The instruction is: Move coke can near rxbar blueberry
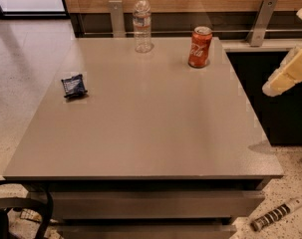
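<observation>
The coke can, red with white script and a silver top, stands upright at the far right of the grey table. The rxbar blueberry, a small flat dark blue wrapper, lies near the table's left edge, far from the can. My gripper shows as a pale cream part at the right edge of the view. It hangs off the table's right side, higher than the can and well to its right, touching nothing.
A clear plastic water bottle stands upright at the table's far edge, left of the can. Metal brackets and a wood panel run behind the table. A dark cabinet sits to the right. A striped object lies on the floor.
</observation>
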Controlling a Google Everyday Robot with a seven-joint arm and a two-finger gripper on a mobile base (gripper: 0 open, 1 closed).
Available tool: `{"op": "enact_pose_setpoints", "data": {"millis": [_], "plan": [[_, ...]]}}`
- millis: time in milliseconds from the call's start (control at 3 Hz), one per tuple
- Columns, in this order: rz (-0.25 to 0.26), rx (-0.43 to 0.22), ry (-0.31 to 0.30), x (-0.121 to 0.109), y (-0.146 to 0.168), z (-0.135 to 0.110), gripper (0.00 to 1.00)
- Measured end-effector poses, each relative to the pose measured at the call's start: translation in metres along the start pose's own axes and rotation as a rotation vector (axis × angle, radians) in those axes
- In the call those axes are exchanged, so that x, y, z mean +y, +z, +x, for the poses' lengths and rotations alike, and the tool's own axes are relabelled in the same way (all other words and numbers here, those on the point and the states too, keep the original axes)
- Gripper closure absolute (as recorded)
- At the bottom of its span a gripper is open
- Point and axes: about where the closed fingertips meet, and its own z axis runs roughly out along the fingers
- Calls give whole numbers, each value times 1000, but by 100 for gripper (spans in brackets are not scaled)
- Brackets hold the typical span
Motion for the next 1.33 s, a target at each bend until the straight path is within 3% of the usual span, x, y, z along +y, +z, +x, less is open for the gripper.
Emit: {"op": "enact_pose_setpoints", "data": {"millis": [667, 1333], "plan": [[70, -324, 161, -35, 47, -19, 0], [89, -569, 269, -53, 85, -38, 0]]}}
